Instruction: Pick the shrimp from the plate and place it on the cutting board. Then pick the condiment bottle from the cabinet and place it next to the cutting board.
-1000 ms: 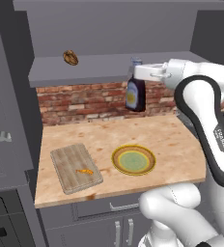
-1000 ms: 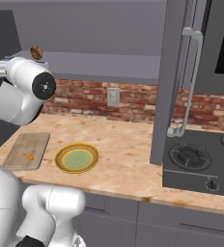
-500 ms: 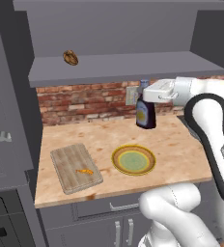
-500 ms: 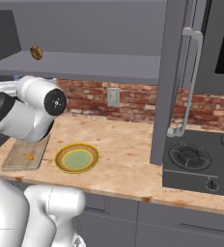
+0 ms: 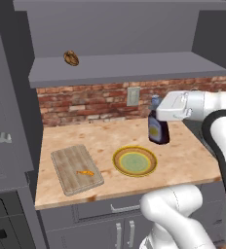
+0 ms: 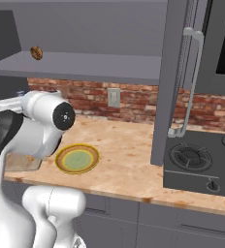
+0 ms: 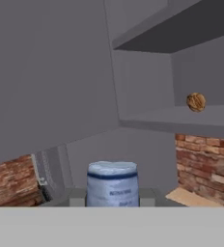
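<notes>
My gripper (image 5: 157,109) is shut on the neck of the condiment bottle (image 5: 159,131), a dark bottle with a yellow-white label, held upright low over the counter just behind and right of the plate (image 5: 134,162). In the hand view its pale cap (image 7: 112,182) sits between my fingers. The tiny orange shrimp (image 5: 85,172) lies on the cutting board (image 5: 72,165), at the counter's left. The grey cabinet shelf (image 5: 124,68) runs above the brick wall. In the right base view my arm hides most of the board; the plate (image 6: 77,159) shows.
A round brown lump (image 5: 71,58) sits on the shelf's left end, also seen as the lump (image 6: 36,52) and the lump (image 7: 196,102). A tall grey unit (image 6: 175,72) and a stove (image 6: 201,160) stand to the right. An outlet (image 5: 132,96) is on the wall.
The arm has carried the bottle down and to the right, from shelf height to just above the counter behind the plate. Shrimp, board and plate have not moved.
</notes>
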{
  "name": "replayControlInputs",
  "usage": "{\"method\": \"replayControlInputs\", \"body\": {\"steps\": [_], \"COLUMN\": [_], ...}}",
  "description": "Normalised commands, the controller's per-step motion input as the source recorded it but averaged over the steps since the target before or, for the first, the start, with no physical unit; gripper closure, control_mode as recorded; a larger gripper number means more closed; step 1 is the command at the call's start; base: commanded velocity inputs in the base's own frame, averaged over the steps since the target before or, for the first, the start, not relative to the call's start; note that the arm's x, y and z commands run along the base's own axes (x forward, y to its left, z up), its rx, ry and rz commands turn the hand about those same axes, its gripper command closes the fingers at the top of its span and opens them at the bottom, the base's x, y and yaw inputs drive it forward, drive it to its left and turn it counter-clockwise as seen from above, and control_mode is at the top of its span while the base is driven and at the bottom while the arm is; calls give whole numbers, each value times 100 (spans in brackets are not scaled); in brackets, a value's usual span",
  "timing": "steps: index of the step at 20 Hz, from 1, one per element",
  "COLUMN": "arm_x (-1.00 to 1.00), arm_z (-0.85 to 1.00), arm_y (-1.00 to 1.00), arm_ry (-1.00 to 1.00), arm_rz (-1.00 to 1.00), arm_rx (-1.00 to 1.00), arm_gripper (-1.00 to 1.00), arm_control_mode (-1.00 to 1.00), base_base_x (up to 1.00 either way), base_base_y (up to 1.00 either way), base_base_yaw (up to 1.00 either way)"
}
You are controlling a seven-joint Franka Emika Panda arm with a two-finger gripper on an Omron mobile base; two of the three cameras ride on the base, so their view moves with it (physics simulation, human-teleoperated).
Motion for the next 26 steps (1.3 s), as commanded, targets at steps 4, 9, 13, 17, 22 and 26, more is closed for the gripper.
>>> {"method": "replayControlInputs", "body": {"steps": [4, 9, 13, 17, 22, 26], "arm_x": [-20, -5, 0, 0, -4, 0], "arm_z": [-29, -33, -26, -23, -14, -18], "arm_y": [-10, -2, -1, -3, -11, -11], "arm_ry": [0, 0, 0, 0, 0, 0], "arm_rz": [5, 6, 6, 6, 4, 3], "arm_rx": [-3, 0, 0, 0, 0, 0], "arm_gripper": [100, 100, 100, 100, 100, 100], "arm_control_mode": [-100, -100, -100, -100, -100, -100], "base_base_x": [0, 0, 0, 0, 0, 0], "base_base_y": [0, 0, 0, 0, 0, 0], "base_base_yaw": [0, 0, 0, 0, 0, 0]}}
